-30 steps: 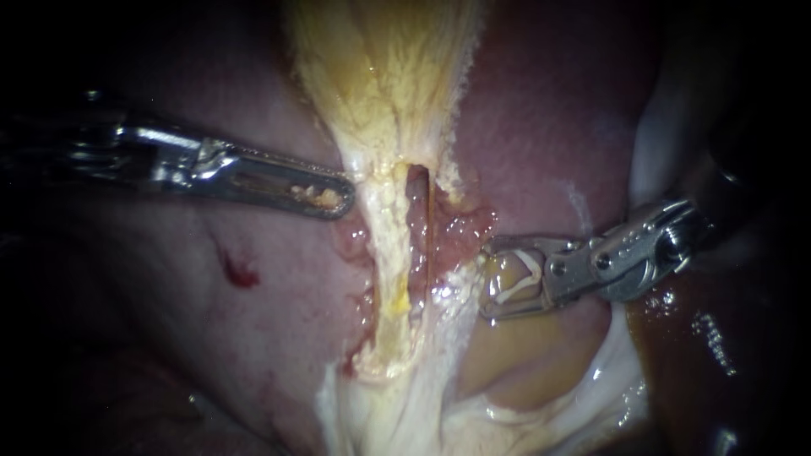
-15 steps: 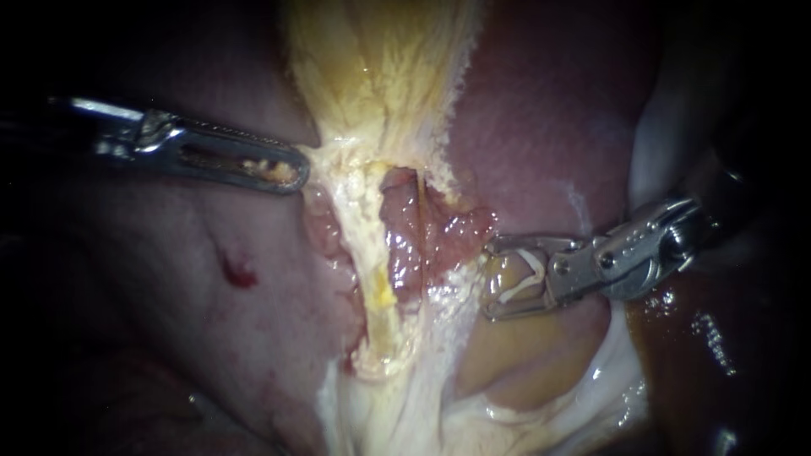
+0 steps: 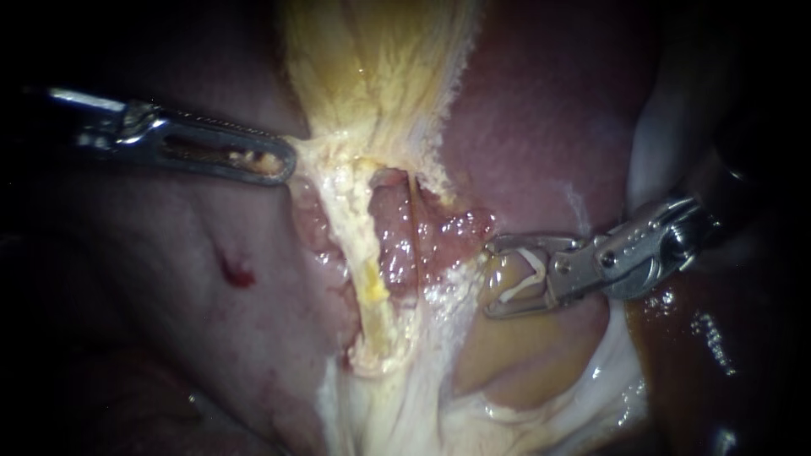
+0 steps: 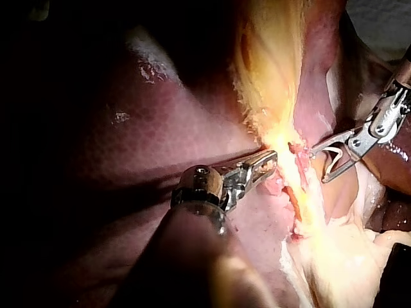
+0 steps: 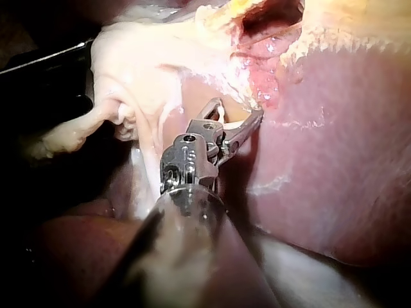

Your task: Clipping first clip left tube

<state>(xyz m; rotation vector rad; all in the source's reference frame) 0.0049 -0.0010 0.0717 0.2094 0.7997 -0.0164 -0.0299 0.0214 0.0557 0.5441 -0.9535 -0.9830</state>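
While my left instrument, slim steel with slotted jaws, pinches the pale yellow fringe of tissue at its tip, jaws pressed together on it, the left tube, a pale yellow-white cord, runs down from that fringe across the mauve-pink liver. My right instrument, silver and hinged, sits just beside glistening pink tissue on the tube's right, apart from the tube itself. Its jaws stand wide, carrying an open white clip between them, one leg against each jaw.
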